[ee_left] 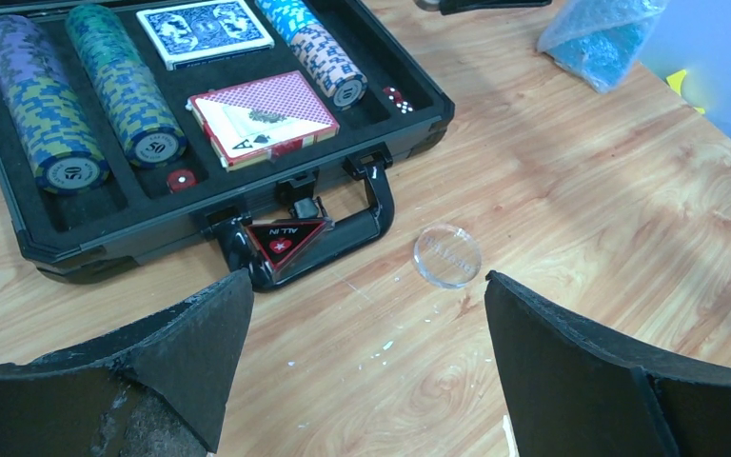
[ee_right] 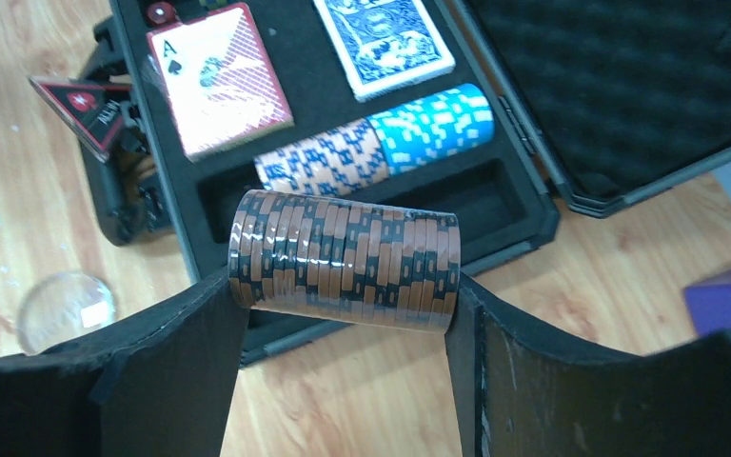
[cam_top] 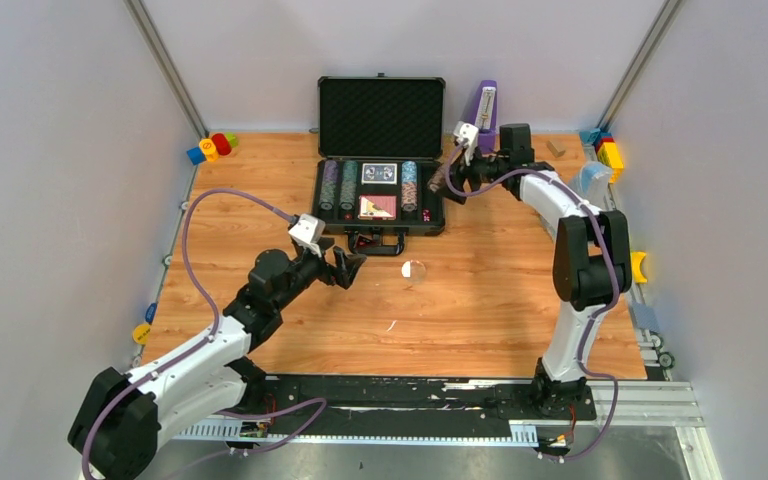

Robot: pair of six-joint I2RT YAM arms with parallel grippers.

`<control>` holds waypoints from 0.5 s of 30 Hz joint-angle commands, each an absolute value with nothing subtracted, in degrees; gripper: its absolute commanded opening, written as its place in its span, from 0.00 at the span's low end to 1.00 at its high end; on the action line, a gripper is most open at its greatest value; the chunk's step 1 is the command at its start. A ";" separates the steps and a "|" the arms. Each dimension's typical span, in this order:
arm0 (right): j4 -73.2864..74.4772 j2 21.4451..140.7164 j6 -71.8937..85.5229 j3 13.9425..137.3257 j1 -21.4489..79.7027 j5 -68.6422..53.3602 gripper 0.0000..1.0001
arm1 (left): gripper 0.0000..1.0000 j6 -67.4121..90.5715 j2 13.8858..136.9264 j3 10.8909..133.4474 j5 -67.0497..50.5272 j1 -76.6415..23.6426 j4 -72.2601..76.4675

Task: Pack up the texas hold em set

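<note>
Two claws are reported here, view by view.

Top view: the black briefcase (cam_top: 380,228) lies open at the far middle of the table (cam_top: 500,310). Its foam-lined lid (cam_top: 381,117) stands upright behind it. My left claw (cam_top: 350,268) hovers just in front of the case with its fingers spread apart and nothing between them. My right claw (cam_top: 441,182) sits at the right edge of the case, near the purple metronome (cam_top: 485,105). A clear disc (cam_top: 413,269) lies on the wood in front of the case.

Left wrist view: my fingers stand wide apart over bare wood.
- Three rows of chips lie on their sides in the tray ahead: a purple-and-green row (ee_left: 43,105), a green row (ee_left: 124,86) and a blue-and-pale row (ee_left: 314,48).
- The blue deck (ee_left: 205,31) and the red deck (ee_left: 263,117) lie between the green row and the blue-and-pale row.
- A black triangular "ALL IN" marker (ee_left: 286,238) rests against the handle (ee_left: 378,205).
- The clear disc lies just right of the handle and apart from it.
- A clear plastic bag (ee_left: 600,33) lies at the far right.

Right wrist view: my right claw is clamped on a short roll of brown-and-black chips (ee_right: 345,259), with a pad pressed on each end. The roll is held level above the rim of the case, beside the blue-and-pale row.
</note>
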State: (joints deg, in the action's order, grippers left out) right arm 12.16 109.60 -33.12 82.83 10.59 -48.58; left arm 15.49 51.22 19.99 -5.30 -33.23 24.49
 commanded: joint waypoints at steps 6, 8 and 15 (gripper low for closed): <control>14.75 116.40 -55.97 92.78 8.83 -59.07 0.31 | 0.98 13.53 53.46 21.51 -4.14 -33.11 26.23; 16.14 117.86 -58.88 93.72 8.82 -59.55 0.31 | 0.98 13.49 53.86 21.61 -3.99 -33.13 26.13; 17.83 121.96 -64.02 96.35 8.80 -58.34 0.33 | 0.99 13.52 55.42 21.66 -3.52 -33.11 26.93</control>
State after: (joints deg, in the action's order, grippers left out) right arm 17.61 120.70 -57.30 91.57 8.62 -54.68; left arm 14.87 54.68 19.99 -4.21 -33.23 24.60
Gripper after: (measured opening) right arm 0.693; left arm 0.983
